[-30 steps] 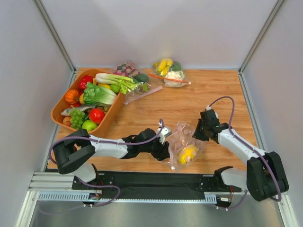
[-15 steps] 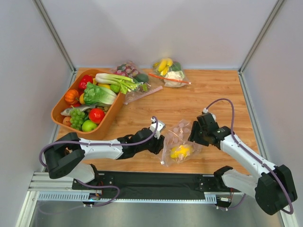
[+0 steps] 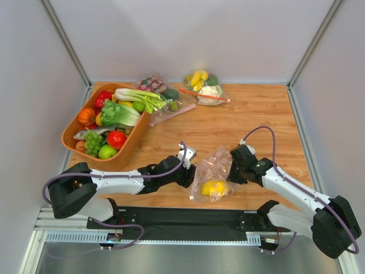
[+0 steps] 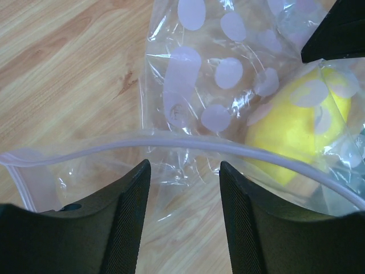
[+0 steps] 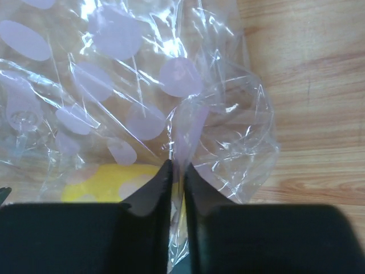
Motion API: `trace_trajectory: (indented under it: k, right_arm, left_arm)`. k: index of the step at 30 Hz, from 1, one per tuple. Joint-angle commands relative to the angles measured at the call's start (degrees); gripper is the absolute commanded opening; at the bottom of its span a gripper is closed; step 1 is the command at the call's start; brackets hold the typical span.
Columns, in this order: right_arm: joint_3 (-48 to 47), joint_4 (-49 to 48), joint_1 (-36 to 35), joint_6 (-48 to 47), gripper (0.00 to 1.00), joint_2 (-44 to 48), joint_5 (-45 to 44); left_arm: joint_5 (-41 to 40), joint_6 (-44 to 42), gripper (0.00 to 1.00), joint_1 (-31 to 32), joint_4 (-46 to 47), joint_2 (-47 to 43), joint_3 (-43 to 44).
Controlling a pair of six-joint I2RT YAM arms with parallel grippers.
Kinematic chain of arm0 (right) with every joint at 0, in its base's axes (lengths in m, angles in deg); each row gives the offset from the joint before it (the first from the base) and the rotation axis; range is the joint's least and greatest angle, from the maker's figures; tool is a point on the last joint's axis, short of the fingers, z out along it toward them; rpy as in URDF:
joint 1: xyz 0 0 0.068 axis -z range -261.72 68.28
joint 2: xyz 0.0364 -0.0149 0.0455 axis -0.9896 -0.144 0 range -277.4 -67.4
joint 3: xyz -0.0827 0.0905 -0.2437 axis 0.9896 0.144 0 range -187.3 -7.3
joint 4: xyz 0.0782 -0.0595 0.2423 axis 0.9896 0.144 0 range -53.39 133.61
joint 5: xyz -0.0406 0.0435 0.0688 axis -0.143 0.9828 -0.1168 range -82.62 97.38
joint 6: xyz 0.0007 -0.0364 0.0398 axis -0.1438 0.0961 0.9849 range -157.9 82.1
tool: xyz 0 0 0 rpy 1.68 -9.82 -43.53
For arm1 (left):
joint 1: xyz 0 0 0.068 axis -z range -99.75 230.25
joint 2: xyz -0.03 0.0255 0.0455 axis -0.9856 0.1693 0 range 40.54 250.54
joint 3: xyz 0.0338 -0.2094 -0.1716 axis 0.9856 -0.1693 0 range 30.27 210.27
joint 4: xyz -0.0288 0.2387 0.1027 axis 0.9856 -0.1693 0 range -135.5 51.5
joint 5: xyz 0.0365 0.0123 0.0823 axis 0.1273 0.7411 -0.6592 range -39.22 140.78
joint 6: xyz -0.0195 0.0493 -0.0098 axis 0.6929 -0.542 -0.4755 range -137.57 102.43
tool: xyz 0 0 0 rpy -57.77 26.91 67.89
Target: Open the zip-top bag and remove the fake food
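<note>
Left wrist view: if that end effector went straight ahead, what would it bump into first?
The left end effector would meet the zip-top bag first: its zip strip stretches right across the open jaws. The yellow fake food lies deeper, off to one side; depth is hard to judge.

- The overhead view is bright and even, lit softly from above. The white walls [image 3: 199, 40] read pale grey, with no hot spots.
- The table [image 3: 251, 114] is evenly lit. Soft, short shadows lie beneath the left arm [image 3: 120, 181] and right arm [image 3: 291, 185] along its near edge, and beside the orange tray [image 3: 68, 130].
- The frame posts [image 3: 65, 43] splay outward toward the top corners, a wide-angle effect.
- In the wrist views the bag [image 5: 142, 85] throws small white glints off its creases, strongest near the top of the right wrist view.
- The left gripper [image 4: 183, 168] is dark, yet its mesh texture shows. The right gripper [image 5: 177, 166] is nearly black, blurred and featureless.
- The wood grain beyond is fairly crisp.
</note>
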Motion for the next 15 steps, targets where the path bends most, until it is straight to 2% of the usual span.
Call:
trace_trajectory:
  k: [1, 4, 10, 15]
  right_arm:
    - [1.64, -0.53, -0.36, 2.6, 0.08, 1.08, -0.43]
    - [2.96, -3.42, -0.37, 4.27, 0.0, 0.55, 0.71]
    - [4.1, -9.75, -0.45, 8.31, 0.0, -0.85, 0.71]
    - [3.05, -12.39, -0.45, 8.32, 0.0, -4.28, 0.71]
  left_arm:
    - [2.73, 0.46, 0.59, 0.4, 4.86, -2.55, -1.86]
    - [5.72, 1.07, 0.6, 0.84, 7.94, -3.78, -3.79]
    - [11.7, 1.69, 0.62, 1.81, 10.85, -8.26, -7.48]
    - [16.61, 0.9, 0.62, 1.9, 11.91, -8.1, -8.28]
